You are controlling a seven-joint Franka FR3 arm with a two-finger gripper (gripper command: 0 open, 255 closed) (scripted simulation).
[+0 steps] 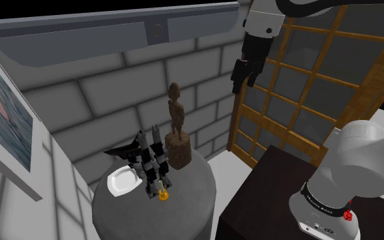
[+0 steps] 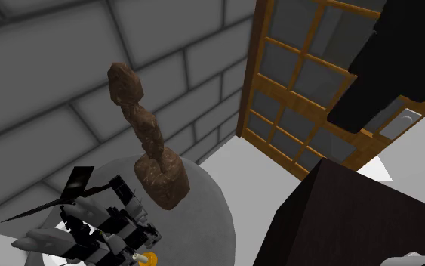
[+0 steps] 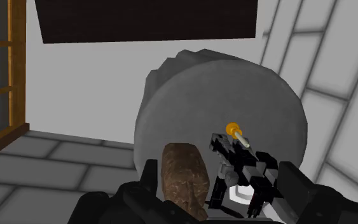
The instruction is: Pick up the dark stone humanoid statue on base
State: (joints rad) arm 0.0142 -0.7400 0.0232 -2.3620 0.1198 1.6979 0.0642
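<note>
Shoulder view: brown statue (image 1: 175,126) upright on the round grey desk (image 1: 194,198), just beside a black-and-white toy (image 1: 149,163). The claw (image 1: 241,76) hangs high, well apart from it, holding nothing. Judged: approach, grip and lift are all left to do.

Second exterior view: the statue (image 2: 149,143) has its base on the desk; the toy is cut off at the lower edge.

Wrist view: the claw (image 3: 220,172) has its fingers apart. The statue (image 3: 184,181) is seen end-on near one finger, its base in plain view.

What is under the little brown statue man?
The statue stands on its chunky brown base, which sits on the round grey table. The spot beneath the base is covered.
</note>
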